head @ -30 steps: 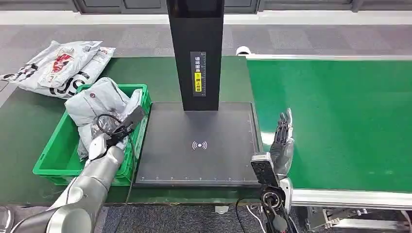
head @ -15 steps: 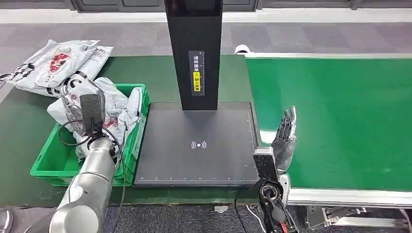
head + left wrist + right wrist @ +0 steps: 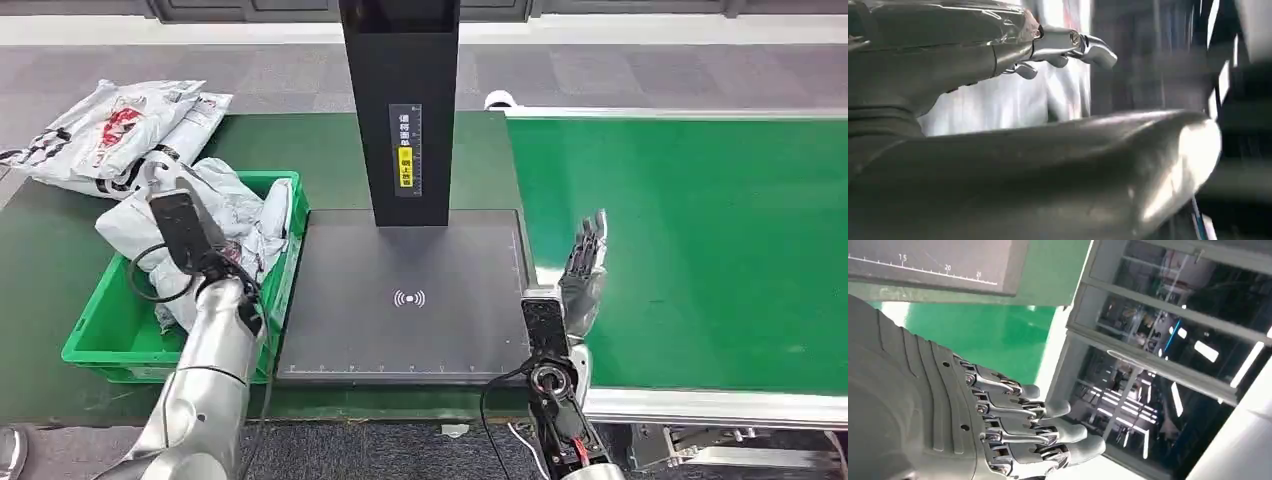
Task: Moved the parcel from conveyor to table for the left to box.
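Glossy crinkled plastic parcel [image 3: 235, 215] in a green plastic crate [image 3: 105, 335]; matt green conveyor belt [image 3: 700, 240]; matt black scanner plate [image 3: 400, 300]

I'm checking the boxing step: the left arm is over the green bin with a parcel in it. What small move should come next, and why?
Probably lift the open, empty left hand away from the white parcel. The parcel already lies partly in the green bin, draped over its rim, and the right hand waits open beside the bare conveyor.

Head cam high, facing forward and down over the scan plate [image 3: 400, 300] between both hands; left wrist cam sits tight behind left hand [image 3: 1048, 165], blurred; right wrist cam close behind right hand [image 3: 998, 435]; shares conveyor [image 3: 983, 325] edge with head.
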Motion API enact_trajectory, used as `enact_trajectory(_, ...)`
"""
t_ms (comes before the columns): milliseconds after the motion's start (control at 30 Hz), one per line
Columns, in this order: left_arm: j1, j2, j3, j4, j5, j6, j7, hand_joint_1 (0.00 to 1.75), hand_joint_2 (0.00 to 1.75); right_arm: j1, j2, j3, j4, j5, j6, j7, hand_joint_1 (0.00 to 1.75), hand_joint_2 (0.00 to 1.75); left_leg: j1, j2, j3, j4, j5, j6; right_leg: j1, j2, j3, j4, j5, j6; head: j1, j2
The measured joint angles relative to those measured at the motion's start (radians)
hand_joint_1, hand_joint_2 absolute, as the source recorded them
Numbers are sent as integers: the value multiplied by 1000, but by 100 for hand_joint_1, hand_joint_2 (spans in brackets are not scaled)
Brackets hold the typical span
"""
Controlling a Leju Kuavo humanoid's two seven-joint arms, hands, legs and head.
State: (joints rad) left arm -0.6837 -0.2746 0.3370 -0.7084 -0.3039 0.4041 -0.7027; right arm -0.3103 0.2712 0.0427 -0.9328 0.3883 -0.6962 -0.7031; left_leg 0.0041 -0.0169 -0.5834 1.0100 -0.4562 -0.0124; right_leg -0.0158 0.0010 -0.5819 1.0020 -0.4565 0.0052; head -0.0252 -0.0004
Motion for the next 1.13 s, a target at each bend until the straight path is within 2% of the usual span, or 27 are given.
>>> enact_trajectory(100,17,-31,-139,15,47,-105,0,0,0,-24,1,0,34,37,-3,0,0,0,0,0,-1,0,0,0,-1,0,0,0,1,1,0,0)
enact_trajectory(133,21,-36,-178,20,56,-111,0,0,175,-29,2,0,44,44,-4,0,0,0,-1,1,-1,0,0,0,-1,1,-1,0,1,1,0,0)
enact_trajectory(267,25,-57,-281,48,68,-160,0,0,175,-43,6,0,72,47,-5,0,0,0,-1,2,-1,0,0,0,-1,2,-2,0,1,1,0,0)
enact_trajectory(367,23,-76,-342,85,122,-204,0,0,175,-74,10,11,106,-9,15,0,0,0,-1,1,-2,0,0,0,-1,2,-3,0,1,1,0,0)
enact_trajectory(467,22,-77,-455,115,246,-207,0,0,175,-100,14,49,132,-46,6,0,0,0,-1,5,-2,0,0,0,-1,4,-4,0,1,1,0,0)
enact_trajectory(533,21,-78,-539,130,305,-178,0,0,175,-107,17,64,146,-7,4,0,0,0,-1,4,-2,0,0,0,-1,4,-4,0,1,1,0,0)
enact_trajectory(567,21,-78,-579,136,325,-162,0,0,175,-107,22,64,149,9,2,0,0,175,-1,4,-2,0,0,0,-1,4,-4,0,1,1,0,0)
enact_trajectory(700,25,-78,-734,166,437,-110,0,0,175,-101,35,63,162,101,-3,0,0,175,-1,5,-3,0,0,0,-1,4,-4,0,1,1,0,0)
enact_trajectory(800,39,-78,-795,184,452,-53,0,0,175,-82,45,40,169,140,-5,0,0,175,-1,4,-3,0,-1,1,-1,4,-4,0,1,1,0,0)
enact_trajectory(1133,75,-78,-861,207,435,-16,0,0,175,-49,61,-23,186,195,-5,0,0,175,-1,4,-3,0,-1,1,-1,4,-4,0,1,1,0,0)
